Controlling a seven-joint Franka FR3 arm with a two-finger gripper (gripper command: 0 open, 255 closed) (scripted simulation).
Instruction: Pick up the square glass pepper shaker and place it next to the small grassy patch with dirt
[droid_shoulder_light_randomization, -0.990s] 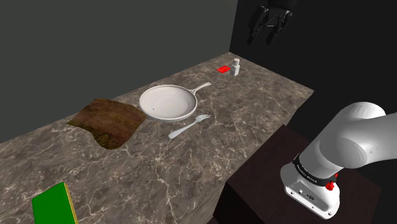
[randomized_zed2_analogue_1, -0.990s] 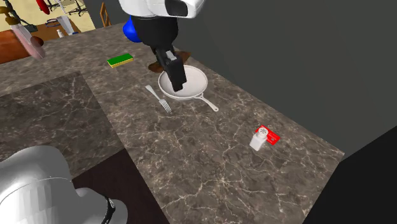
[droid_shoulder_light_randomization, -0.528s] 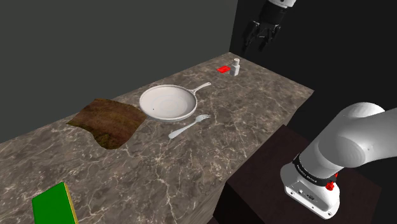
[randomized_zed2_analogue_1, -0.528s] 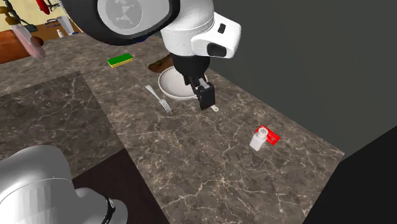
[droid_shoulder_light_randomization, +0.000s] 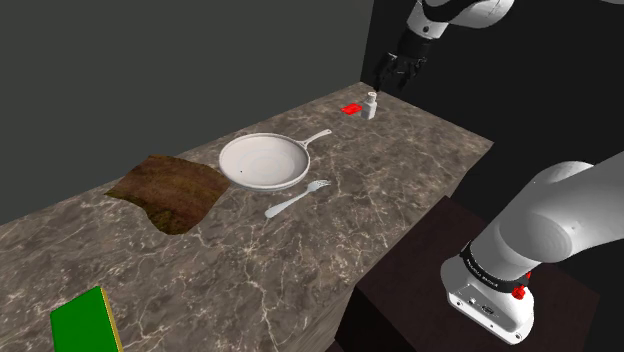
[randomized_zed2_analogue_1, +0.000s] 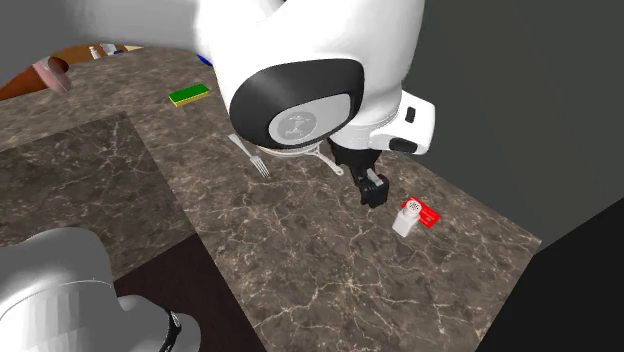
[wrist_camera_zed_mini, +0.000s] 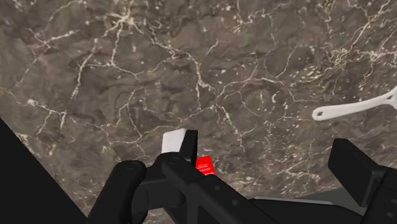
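Gripper (wrist_camera_zed_mini: 264, 159) hanging over a dark veined counter (wrist_camera_zed_mini: 159, 63)
Its black fingers (wrist_camera_zed_mini: 353, 167) stand well apart; a white shaker (wrist_camera_zed_mini: 173, 141) peeks from behind one of them, with a small red thing (wrist_camera_zed_mini: 203, 164) just beside it. A white handle (wrist_camera_zed_mini: 353, 108) pokes in near the other finger, and a black area (wrist_camera_zed_mini: 32, 184) lies past the counter's edge

arm (droid_shoulder_light_randomization: 560, 215) white | joints (droid_shoulder_light_randomization: 487, 268) dark | claw (randomized_zed2_analogue_1: 372, 190) black | red base button (droid_shoulder_light_randomization: 519, 292)

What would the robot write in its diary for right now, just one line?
phase: pre-grasp | shaker: on counter, not held | gripper: open, hovering near it | grassy patch: far off
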